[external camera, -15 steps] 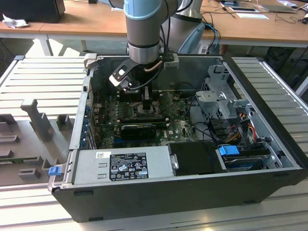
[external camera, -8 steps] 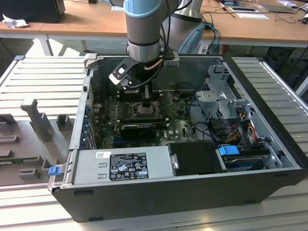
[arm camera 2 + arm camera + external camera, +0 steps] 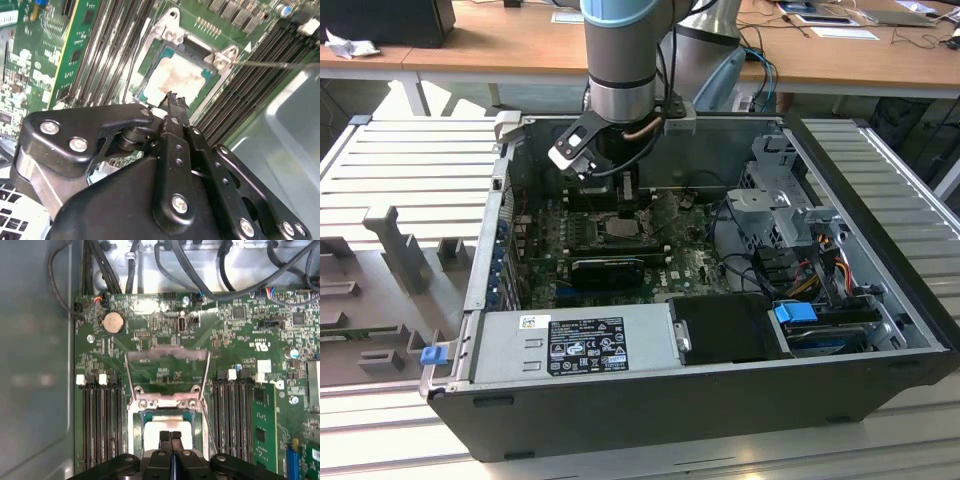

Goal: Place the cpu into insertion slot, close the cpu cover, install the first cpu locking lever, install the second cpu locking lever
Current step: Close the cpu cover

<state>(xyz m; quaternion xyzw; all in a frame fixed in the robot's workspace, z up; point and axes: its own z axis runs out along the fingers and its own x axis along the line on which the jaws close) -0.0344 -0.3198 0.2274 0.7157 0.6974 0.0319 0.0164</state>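
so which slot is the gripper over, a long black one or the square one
The square insertion slot with the silvery rim, holding the cpu; the shut gripper hangs over it, long black memory slots flanking.

- A big black computer case (image 3: 700,410) lies open on a grey ribbed table (image 3: 420,170).
- A grey box with a label (image 3: 575,345) sits inside the case.
- A round silver battery (image 3: 113,322) sits on the green board (image 3: 235,345).
- Long black slots (image 3: 100,425) run side by side.
- Black cables (image 3: 131,272) hang near the board.
- A brown desk (image 3: 500,45) stands behind.

The exterior view looks down into the open case (image 3: 650,405); both wrist views sit close above the insertion slot (image 3: 222,60) (image 3: 162,402).
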